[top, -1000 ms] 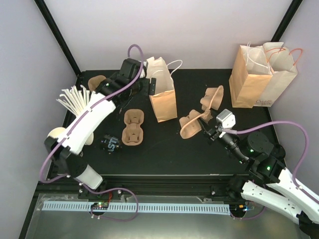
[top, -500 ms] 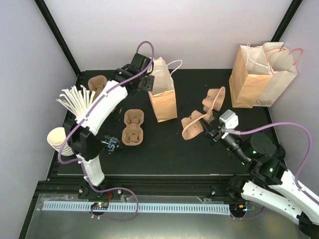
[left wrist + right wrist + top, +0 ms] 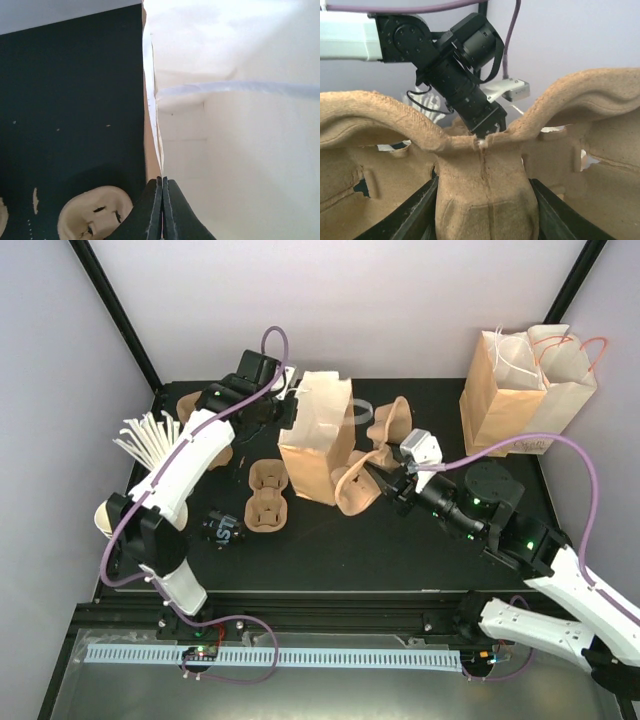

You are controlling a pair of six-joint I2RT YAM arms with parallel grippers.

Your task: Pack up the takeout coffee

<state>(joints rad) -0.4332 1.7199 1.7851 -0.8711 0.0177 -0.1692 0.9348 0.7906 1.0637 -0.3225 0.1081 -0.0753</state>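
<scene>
**Sup:** What's changed vs a sec ago, L to R?

**Op:** Far left, nothing. The takeout coffee (image 3: 222, 530) hasn't budged. It looks to be lying on its side on the table (image 3: 330, 540), front-left, just left of a spare carrier (image 3: 266, 512) and well apart from both grippers. My left gripper (image 3: 162, 180) was wide open by the bag top. Now it's clamped on the paper bag (image 3: 318, 440), and the wrist cam shows both fingers pressed together w/ the rim running in between. The bag stood straight before. Now it leans, w/ its top dragged toward my left arm.

**Sup:** And the right?

**Op:** The right gripper (image 3: 388, 480) swung left, gripping the pulp carrier (image 3: 355, 490) w/ its fingers either side of the centre ridge. The carrier was already held tipped up mid-table before. Now it's tipped up against the bag's right side. Far-right bags (image 3: 525, 390) are same as before.

**Sup:** Anything u can't see?

**Op:** The cup stack (image 3: 103, 518) is mostly behind my left arm. I can't make out the coffee's lid, only the dark band. Can't tell if the carrier's low end still touches the table. The left wrist cam shows pale bag walls, a handle & the bag's bottom, w/ the table & a carrier alongside. The right wrist cam is nearly all carrier.
</scene>
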